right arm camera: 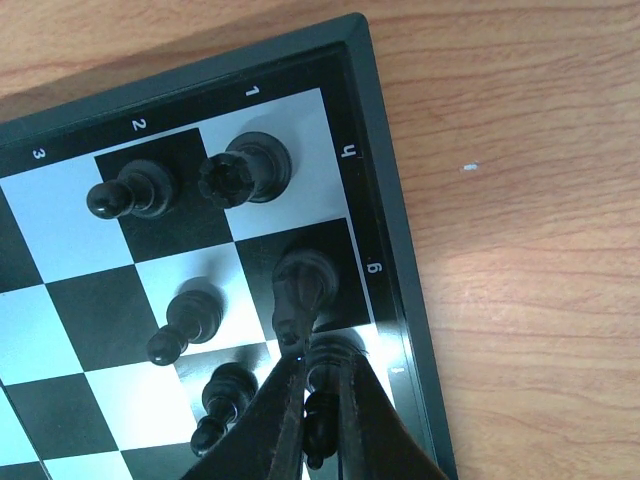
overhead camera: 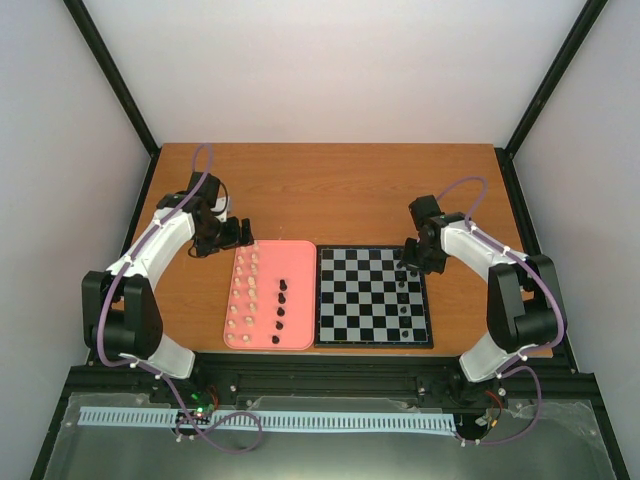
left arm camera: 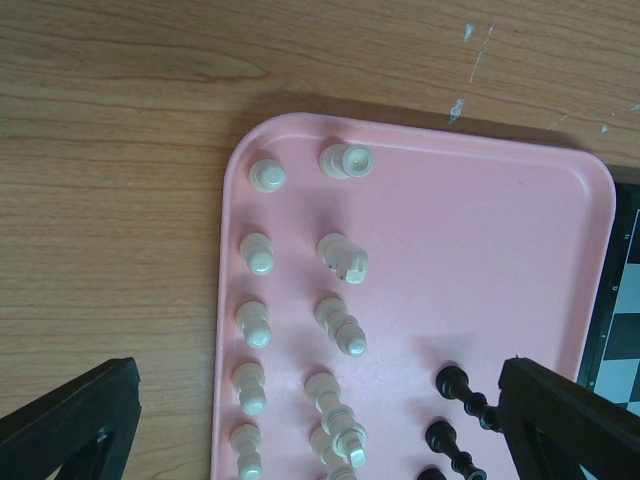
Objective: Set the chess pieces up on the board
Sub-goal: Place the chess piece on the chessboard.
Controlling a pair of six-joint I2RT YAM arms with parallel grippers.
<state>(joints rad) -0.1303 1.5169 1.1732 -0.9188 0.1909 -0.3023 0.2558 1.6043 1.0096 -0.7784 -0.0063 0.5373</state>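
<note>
A wooden tabletop (overhead camera: 330,190) of warm orange-brown grain is enclosed by plain white panels: a back wall (overhead camera: 330,70), a left wall (overhead camera: 50,200) and a right wall (overhead camera: 590,200); the corners are marked by black posts (overhead camera: 110,75); soft, even light is cast throughout; a black rail (overhead camera: 330,375) is fixed along the near edge; beyond it a pale ribbed strip (overhead camera: 270,420) is laid on a shiny grey sheet (overhead camera: 330,455); small white flecks (left arm camera: 470,35) are scattered on the wood.

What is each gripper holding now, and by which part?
Right gripper: shut on a small black chess piece, seemingly by its upper part. Left gripper: open, holding nothing.
</note>
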